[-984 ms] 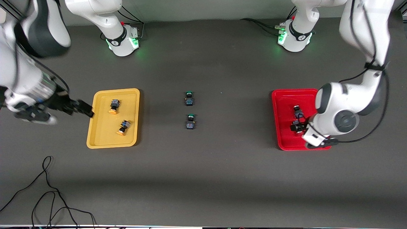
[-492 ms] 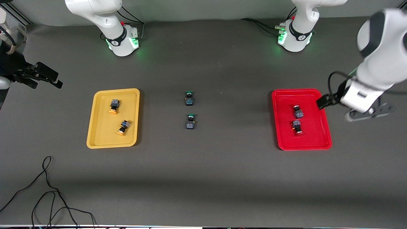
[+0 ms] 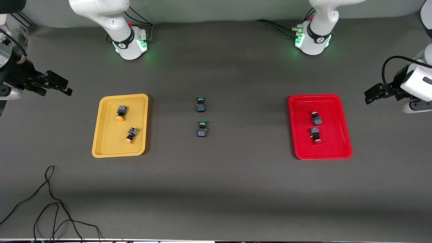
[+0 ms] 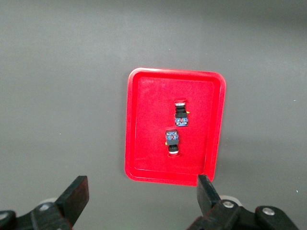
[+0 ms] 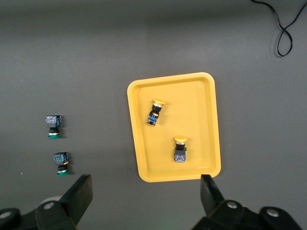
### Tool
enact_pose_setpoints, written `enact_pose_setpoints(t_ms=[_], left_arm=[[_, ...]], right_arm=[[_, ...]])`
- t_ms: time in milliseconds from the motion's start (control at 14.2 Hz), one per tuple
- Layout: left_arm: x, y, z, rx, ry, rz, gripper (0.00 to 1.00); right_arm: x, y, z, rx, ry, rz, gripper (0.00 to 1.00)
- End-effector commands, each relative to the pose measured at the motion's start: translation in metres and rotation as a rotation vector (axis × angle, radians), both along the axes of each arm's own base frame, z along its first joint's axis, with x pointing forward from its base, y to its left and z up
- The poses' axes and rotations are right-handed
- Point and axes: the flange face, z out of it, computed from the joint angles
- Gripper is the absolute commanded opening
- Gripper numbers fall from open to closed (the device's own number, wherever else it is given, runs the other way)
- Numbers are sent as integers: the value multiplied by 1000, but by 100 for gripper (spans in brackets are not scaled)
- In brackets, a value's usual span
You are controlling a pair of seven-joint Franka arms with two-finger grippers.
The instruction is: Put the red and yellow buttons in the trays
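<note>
The dark grey table [image 3: 236,189] fills my screens, with a loose black cable [image 3: 50,202] coiled at the corner nearest the front camera, toward the right arm's end. Both orange-yellow buttons — one [image 3: 120,112] farther from the camera, one [image 3: 131,134] nearer — lie on their sides in the yellow tray [image 3: 101,135], and the two red buttons [image 3: 316,118] [image 3: 315,134] lie likewise in the red tray [image 3: 341,135]. Two green-capped switches [image 3: 200,104] [image 3: 201,129] sit on the bare table between the trays. I judge the sorting done. My right gripper [image 3: 55,85] hangs empty, jaws spread wide, over the table beside the yellow tray; my left gripper [image 3: 373,94] hangs just as empty and spread, over the table beside the red tray. If I had to regrip a button, I'd expect it light, rigid and prone to rolling on its round cap — so I'd pinch across the flat sides of the dark block body, not the cap. The trays look stiff and light, likely to slide if nudged.
</note>
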Motion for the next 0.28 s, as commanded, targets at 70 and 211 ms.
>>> enact_pose_setpoints(t_ms=[70,211], left_arm=[[2,-13,7,2,5,-23,100],[2,-16,6,2,12,-27,99]], right_arm=[[-1,-4,0,-14,-23,44,100],[1,-2,2,-21,-22,49,100]])
